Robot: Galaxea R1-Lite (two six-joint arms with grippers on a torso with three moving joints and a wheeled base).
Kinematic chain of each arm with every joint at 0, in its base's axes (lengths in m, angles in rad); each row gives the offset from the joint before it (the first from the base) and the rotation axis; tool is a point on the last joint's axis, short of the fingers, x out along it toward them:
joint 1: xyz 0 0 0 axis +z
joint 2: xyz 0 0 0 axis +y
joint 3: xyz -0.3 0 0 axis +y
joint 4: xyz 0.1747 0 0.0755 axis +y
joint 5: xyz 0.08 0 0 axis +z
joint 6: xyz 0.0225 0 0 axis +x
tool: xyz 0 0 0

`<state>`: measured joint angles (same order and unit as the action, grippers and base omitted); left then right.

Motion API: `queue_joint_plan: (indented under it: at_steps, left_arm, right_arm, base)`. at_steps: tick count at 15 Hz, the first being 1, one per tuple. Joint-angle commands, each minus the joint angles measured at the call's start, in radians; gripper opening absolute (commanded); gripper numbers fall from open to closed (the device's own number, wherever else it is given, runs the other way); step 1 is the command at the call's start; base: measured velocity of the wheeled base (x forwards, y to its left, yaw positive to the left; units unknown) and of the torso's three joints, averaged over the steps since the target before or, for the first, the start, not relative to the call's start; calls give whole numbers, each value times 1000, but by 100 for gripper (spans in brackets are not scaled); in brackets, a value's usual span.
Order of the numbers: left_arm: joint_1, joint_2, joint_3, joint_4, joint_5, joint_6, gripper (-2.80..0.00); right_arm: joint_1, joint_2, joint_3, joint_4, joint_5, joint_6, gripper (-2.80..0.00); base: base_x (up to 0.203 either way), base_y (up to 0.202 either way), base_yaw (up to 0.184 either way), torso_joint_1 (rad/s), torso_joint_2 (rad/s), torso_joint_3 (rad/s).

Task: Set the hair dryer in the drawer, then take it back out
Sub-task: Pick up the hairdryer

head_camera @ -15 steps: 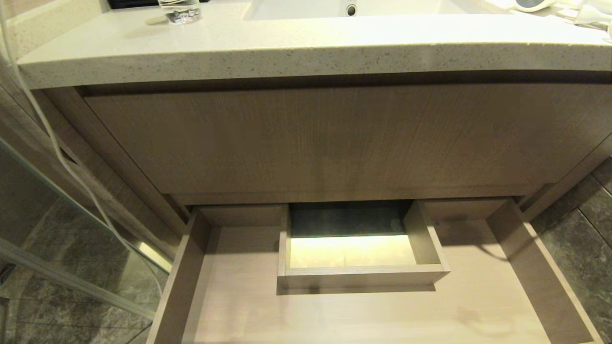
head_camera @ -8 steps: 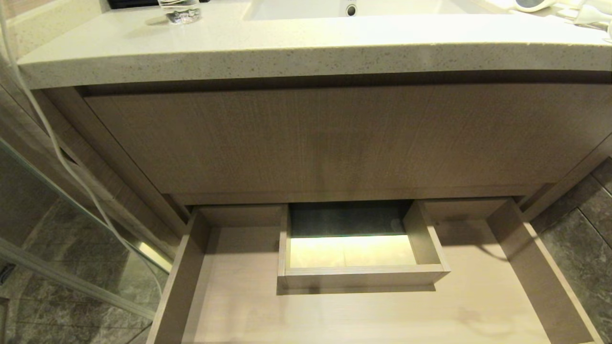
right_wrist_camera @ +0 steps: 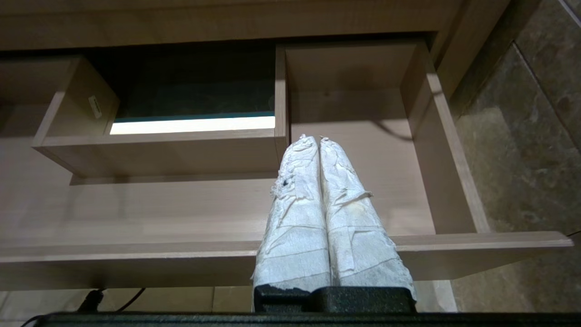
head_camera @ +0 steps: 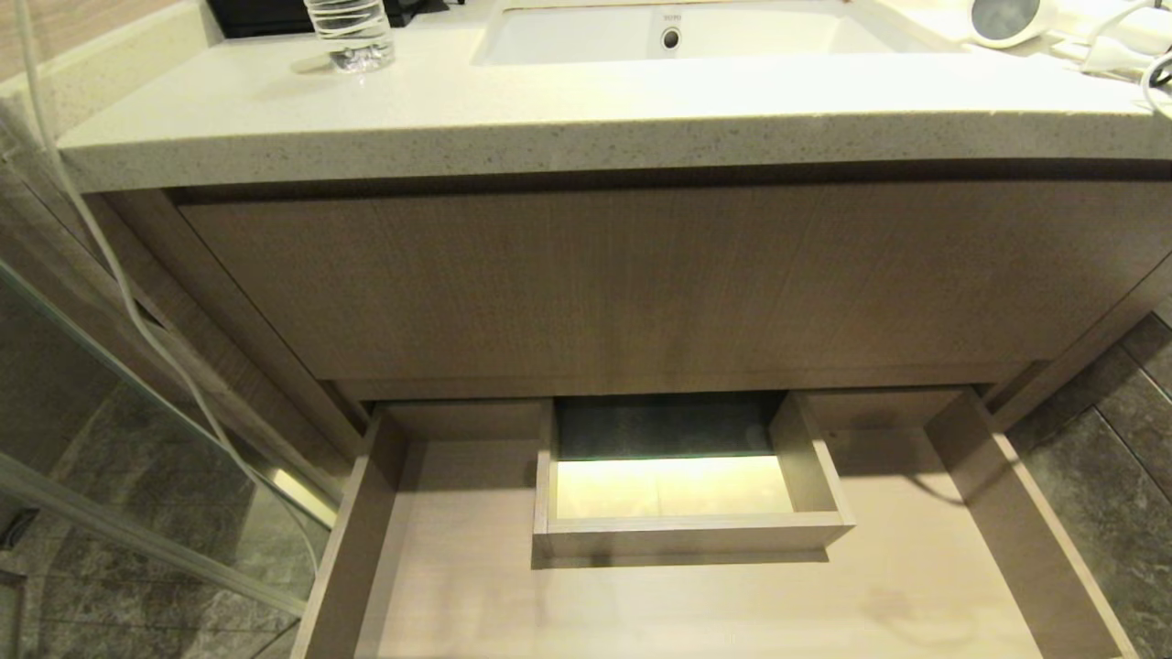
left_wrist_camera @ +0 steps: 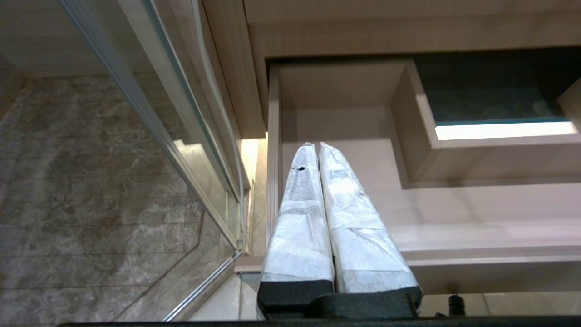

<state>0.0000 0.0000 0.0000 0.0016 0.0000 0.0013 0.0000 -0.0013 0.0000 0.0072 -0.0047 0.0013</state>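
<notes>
A: Since the hair dryer (head_camera: 1007, 16) sits on the countertop (head_camera: 549, 110) at the far right, just beside the sink (head_camera: 678, 37) with its cord trailing off to the right, that is where the reach has to begin. The drawer (head_camera: 439, 586) below is pulled wide open and nothing lies in it.

B: So which arm would you send?

A: The right one, I'd judge; the dryer is on that side. Its barrel is stubby and smooth, so a grip across the body or the handle should hold better than a pinch on the round grey end. I'd also mind the cord, so it doesn't snag on the counter edge on the way down.

B: And where to set it?

A: On the open floor of the drawer, right of the boxed cutout (head_camera: 687, 535), not inside that box.

B: How do the arms stand now?

A: Neither shows from the head. The right gripper (right_wrist_camera: 317, 141) hangs low in front of the drawer's front edge, pointing into its right part, fingers pressed together on nothing. The left gripper (left_wrist_camera: 316, 146) mirrors it over the left part, beside the glass panel (left_wrist_camera: 150, 113), also clenched and empty.
</notes>
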Motion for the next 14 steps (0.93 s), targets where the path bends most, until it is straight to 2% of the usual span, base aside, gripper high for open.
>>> queue_joint_plan:
  at_steps: [1,14]
  left_arm:
    - [0,0,0,0,0,0,-280]
    - [0,0,0,0,0,0,-280]
  right_arm:
    - [0,1,2,0,-1,2,-280]
    - [0,1,2,-3,2,-3,-280]
  base:
    - [0,0,0,83,-396,-320]
    - [0,0,0,150,-473,-333]
